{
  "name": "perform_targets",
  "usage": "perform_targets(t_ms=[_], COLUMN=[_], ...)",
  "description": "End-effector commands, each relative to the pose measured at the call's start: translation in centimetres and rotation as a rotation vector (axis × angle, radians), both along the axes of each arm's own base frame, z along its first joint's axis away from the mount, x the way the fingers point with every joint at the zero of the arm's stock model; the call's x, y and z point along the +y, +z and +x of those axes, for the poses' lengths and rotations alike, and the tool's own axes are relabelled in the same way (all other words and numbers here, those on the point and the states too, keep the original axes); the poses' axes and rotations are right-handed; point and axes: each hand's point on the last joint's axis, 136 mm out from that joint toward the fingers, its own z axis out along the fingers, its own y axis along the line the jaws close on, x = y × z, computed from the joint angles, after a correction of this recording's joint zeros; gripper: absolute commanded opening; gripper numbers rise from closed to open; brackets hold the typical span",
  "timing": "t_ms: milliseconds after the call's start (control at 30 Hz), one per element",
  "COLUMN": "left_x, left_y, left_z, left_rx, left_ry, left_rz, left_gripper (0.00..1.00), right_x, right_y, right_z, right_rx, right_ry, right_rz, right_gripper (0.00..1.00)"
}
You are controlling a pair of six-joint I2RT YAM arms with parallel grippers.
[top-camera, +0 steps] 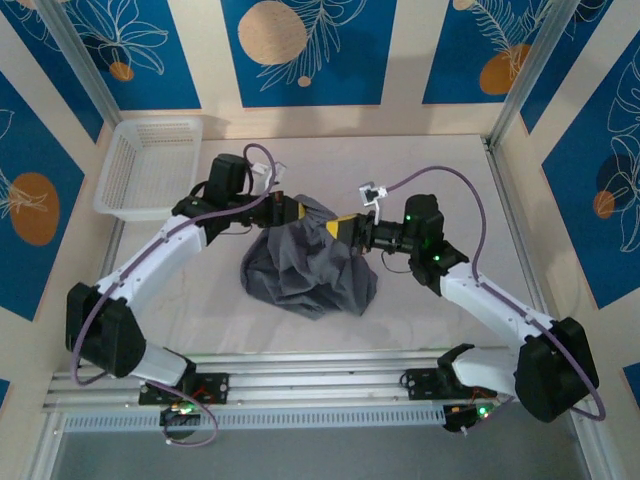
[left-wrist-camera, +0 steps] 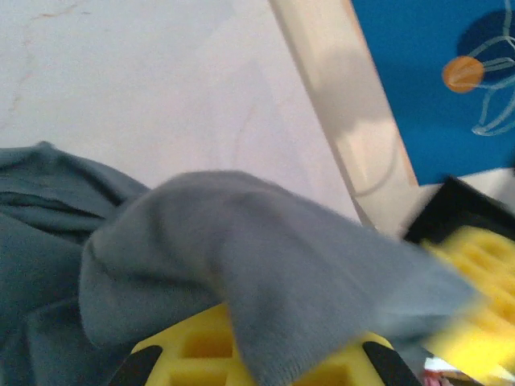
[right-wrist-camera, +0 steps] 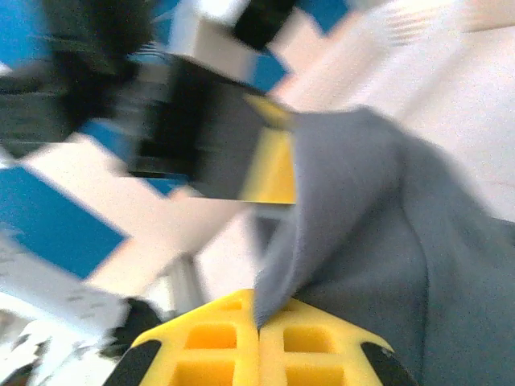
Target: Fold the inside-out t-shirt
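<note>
The inside-out t-shirt [top-camera: 305, 265] is a crumpled slate-grey bundle, lifted at its top edge between both arms and sagging toward the table. My left gripper [top-camera: 293, 211] is shut on the shirt's upper left edge; in the left wrist view grey cloth [left-wrist-camera: 273, 273] drapes over my yellow fingers [left-wrist-camera: 193, 346]. My right gripper [top-camera: 338, 228] is shut on the upper right edge; in the right wrist view the yellow jaws meet with a fold of the shirt [right-wrist-camera: 354, 217] pinched at their tip [right-wrist-camera: 259, 318]. The two grippers hang close together, facing each other.
A white mesh basket [top-camera: 150, 165] stands at the back left of the table. The white tabletop [top-camera: 420, 160] stretches behind and to the right of the shirt. Aluminium posts [top-camera: 520, 70] and blue-patterned walls enclose the space.
</note>
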Motion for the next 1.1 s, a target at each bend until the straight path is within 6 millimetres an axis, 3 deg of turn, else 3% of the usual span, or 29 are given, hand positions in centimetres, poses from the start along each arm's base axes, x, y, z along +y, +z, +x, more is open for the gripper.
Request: perform_targets(t_ms=[0, 100, 167, 267, 367, 500, 633, 867, 1067], left_x=[0.1, 1.0, 2.4, 4.6, 5.0, 3.2, 0.3, -4.4, -5.6], left_y=[-1.2, -0.8, -0.6, 0.3, 2.3, 4.6, 3.9, 1.8, 0.6], left_z=[1.2, 1.0, 0.6, -1.0, -3.7, -7.4, -8.8, -6.3, -4.3], left_rx=[-0.044, -0.088, -0.122, -0.174, -0.203, -0.238, -0.256, -0.237, -0.283], left_ry=[0.003, 0.016, 0.046, 0.088, 0.080, 0.037, -0.010, -0.039, -0.032], left_rz=[0.000, 0.043, 0.104, 0.160, 0.094, -0.067, -0.061, -0.091, -0.070], left_gripper=[0.11, 0.36, 0.46, 0.49, 0.50, 0.50, 0.48, 0.50, 0.58], right_x=[0.9, 0.8, 0.6, 0.1, -0.5, -0.9, -0.9, -0.8, -0.6], right_y=[3.3, 3.3, 3.2, 2.5, 1.3, 0.4, 0.4, 0.8, 0.9], right_z=[-4.3, -3.6, -3.0, -1.8, -0.3, 0.7, 1.0, 0.5, 0.2], right_rx=[0.114, 0.118, 0.107, 0.134, 0.183, 0.208, 0.217, 0.226, 0.227], right_ry=[0.293, 0.251, 0.220, 0.160, 0.085, 0.034, 0.024, 0.037, 0.040], right_rz=[0.145, 0.143, 0.134, 0.118, 0.102, 0.084, 0.084, 0.073, 0.073], right_gripper=[0.00, 0.00, 0.00, 0.00, 0.00, 0.00, 0.00, 0.00, 0.00])
